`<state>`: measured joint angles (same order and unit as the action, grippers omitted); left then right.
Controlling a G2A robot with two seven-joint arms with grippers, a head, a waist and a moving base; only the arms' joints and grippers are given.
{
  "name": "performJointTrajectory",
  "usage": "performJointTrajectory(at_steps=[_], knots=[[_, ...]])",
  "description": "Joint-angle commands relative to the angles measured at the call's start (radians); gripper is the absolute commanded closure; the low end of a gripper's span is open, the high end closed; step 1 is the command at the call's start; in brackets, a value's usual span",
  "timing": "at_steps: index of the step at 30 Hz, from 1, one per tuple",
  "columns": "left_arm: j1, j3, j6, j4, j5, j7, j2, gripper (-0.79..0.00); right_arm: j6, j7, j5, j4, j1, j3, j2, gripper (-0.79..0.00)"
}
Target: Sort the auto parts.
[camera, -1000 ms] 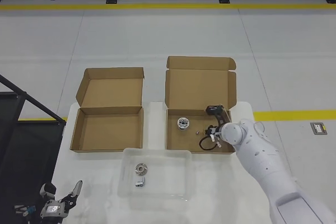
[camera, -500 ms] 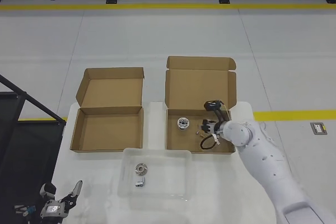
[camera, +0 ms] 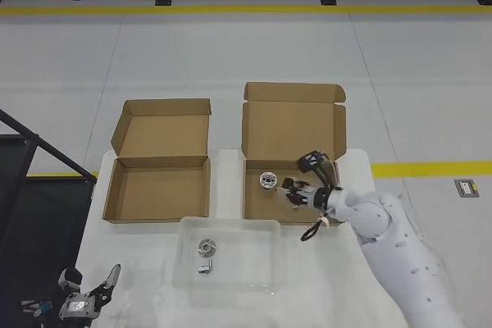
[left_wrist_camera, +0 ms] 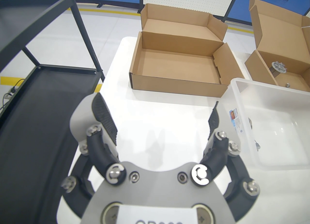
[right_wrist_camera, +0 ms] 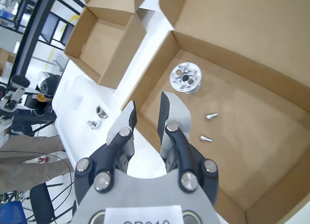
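Find the right pincer (right_wrist_camera: 148,104) hanging above the right box (right_wrist_camera: 218,53), parted only narrowly and gripping nothing, probably kept slim to suit small hardware; look on that box's floor for a round holed disc (right_wrist_camera: 185,78) and two small bolts (right_wrist_camera: 211,115) near it, all lying apart and untouched by the pincer, apparently gathered there as sorted goods; look in the clear bin (camera: 230,220), just in front of both boxes on the white bench (camera: 148,262), for a metal ring (camera: 206,245) and a small bracket (camera: 205,267) — likely the unsorted remainder, set centrally within either arm's reach; count the left box (camera: 156,189) as bare, lid folded back, probably reserved for another kind of part; find the left pincer (left_wrist_camera: 156,106) spread wide and holding nothing, high above the bench's near-left corner beside a black rack (left_wrist_camera: 36,113), well apart from every part — seemingly parked out of the way; judge the sorting partly done, with two pieces left in the bin; expect a next reach toward that bin, with a wider spread needed for the ring than for the bracket.
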<state>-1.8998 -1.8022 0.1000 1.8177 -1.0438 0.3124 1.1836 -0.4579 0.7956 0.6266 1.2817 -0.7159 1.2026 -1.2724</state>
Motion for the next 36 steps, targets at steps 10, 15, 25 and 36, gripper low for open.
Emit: performJointTrajectory(at_steps=[10,15,25,36], knots=[[0.028,-0.046,0.121,0.049,-0.057,-0.041,-0.008,-0.785,-0.095,0.1,-0.087,0.162,-0.087,0.029,0.022,-0.785],[0.043,-0.073,0.228,0.094,-0.158,-0.041,-0.018,-0.785,-0.095,0.1,-0.087,0.162,-0.087,0.029,0.022,-0.785],[0.115,-0.076,0.437,0.187,-0.403,-0.076,-0.044,-0.785,-0.284,0.024,-0.089,0.246,-0.164,0.035,0.037,-0.785],[0.309,0.069,0.622,0.204,-0.637,-0.215,-0.07,-0.785,-0.554,0.012,-0.112,0.362,-0.253,0.05,0.073,-0.785]])
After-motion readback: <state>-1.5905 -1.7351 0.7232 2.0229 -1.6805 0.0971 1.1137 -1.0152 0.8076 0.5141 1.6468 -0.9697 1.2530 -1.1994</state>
